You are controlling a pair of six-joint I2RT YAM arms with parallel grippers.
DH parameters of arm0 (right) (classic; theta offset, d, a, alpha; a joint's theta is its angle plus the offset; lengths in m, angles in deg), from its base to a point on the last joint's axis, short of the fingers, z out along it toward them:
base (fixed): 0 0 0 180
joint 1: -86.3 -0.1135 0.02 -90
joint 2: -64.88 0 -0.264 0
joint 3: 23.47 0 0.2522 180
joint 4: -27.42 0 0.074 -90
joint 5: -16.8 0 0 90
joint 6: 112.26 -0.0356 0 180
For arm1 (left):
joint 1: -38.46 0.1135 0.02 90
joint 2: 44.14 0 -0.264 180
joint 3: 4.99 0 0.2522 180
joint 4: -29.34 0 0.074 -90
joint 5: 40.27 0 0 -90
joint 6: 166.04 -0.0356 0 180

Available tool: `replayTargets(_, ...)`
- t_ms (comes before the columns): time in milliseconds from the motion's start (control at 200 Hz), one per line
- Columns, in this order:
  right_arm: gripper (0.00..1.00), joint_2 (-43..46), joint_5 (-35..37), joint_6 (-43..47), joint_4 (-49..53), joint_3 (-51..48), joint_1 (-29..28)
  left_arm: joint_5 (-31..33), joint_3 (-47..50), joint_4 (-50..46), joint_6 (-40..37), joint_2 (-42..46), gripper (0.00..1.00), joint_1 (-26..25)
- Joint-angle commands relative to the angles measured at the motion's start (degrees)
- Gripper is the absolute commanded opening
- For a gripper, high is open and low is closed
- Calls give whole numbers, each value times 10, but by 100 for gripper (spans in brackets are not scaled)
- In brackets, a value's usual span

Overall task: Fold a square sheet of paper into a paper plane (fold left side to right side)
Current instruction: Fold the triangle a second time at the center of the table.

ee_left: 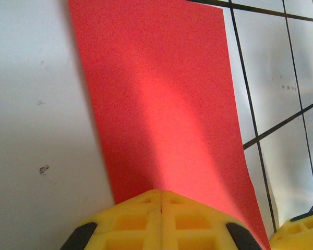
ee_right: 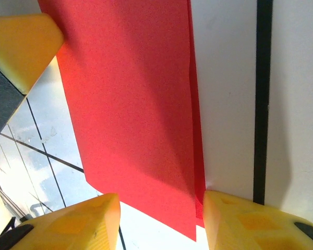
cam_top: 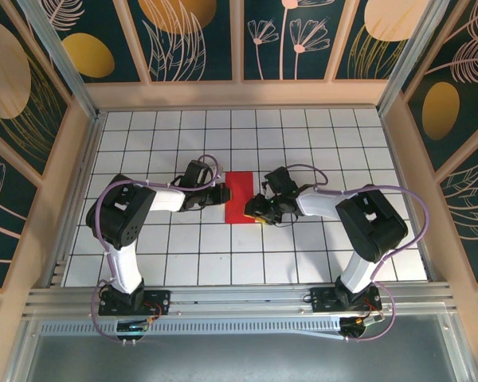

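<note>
Mid-table, a red square sheet of paper (cam_top: 240, 197) lies doubled into a tall narrow rectangle, flat on the white gridded table (cam_top: 183, 263). The left gripper (cam_top: 221, 193), fingers pressed together, bears down on the sheet's 9 o'clock edge. The right gripper (cam_top: 259, 211), fingers partly spread and holding nothing, straddles the corner at about 5 o'clock.

The likeliest trouble lies at that corner. The right wrist view shows two layers along the 3 o'clock edge, the lower one peeking out as a thin strip, so the halves are not quite matched. Creasing now would probably lock the offset in and skew every later fold. If the right fingers caught one layer alone, the fold could spring open. A sideways drag from the closed left fingers might slide the thin sheet across the smooth tiles (nothing else pins it).

The paper itself looks plain, matte and bright red, with clean straight edges and no visible wrinkles.
</note>
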Motion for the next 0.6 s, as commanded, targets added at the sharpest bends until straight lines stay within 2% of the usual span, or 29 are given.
replayTargets(0, 46, 9, -19, -15, -7, -15, -13, 2, 18, -40, -8, -8, 0, -11)
replayTargets(235, 46, 10, -27, -23, -30, -6, -10, 3, 19, -40, -8, -7, 0, -11)
replayTargets(465, 46, 18, -13, -14, -5, 9, -6, 2, 19, -41, -8, -7, 0, -11)
replayTargets(596, 46, 23, -27, -24, -34, -2, 2, 2, 18, -40, -8, -7, 0, -11)
